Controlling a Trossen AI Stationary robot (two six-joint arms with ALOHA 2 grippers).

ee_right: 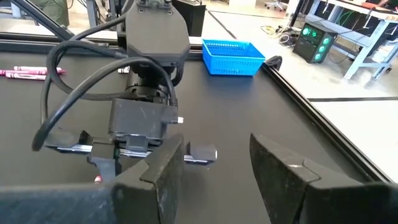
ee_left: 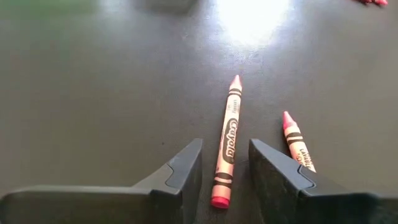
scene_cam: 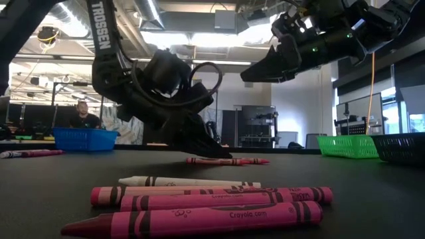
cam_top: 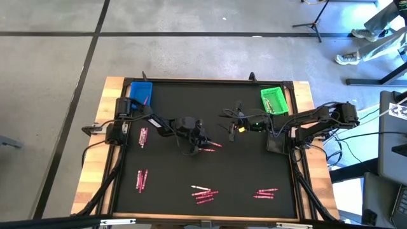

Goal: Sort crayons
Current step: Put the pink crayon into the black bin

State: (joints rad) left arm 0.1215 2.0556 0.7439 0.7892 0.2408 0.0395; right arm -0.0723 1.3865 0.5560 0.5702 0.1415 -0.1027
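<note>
Crayons (cam_top: pixel 205 194) lie scattered in small groups over the black bench (cam_top: pixel 210 114): seen from above, a pink cluster with one whitish stick at about six o'clock, another pink cluster (cam_top: pixel 266 192) toward five o'clock, a group (cam_top: pixel 142 180) at seven o'clock, a group (cam_top: pixel 143 136) at nine o'clock, and a pair (cam_top: pixel 212 147) near the centre; the left claw (ee_left: pixel 226 167) hangs low over that central pair, its two dark fingers (ee_left: pixel 184 174) apart and straddling one pink-red crayon (ee_left: pixel 226 142) that lies flat on the bench between them, not clamped; a second pink-red crayon (ee_left: pixel 298 142) lies just beside the outer finger, angled away; the right claw (ee_right: pixel 214 165) hovers above the bench toward two o'clock of centre, its fingers spread with nothing between them, facing the left arm's wrist (ee_right: pixel 149 74); a blue basket tray (cam_top: pixel 140 91) sits at the bench's ten o'clock corner and a green basket tray (cam_top: pixel 274 100) at the two o'clock corner, each well apart from the crayons; from bench height the nearest pile (scene_cam: pixel 206 202) shows a white crayon behind three pink ones, and a person (scene_cam: pixel 83 114) sits in the room beyond.
</note>
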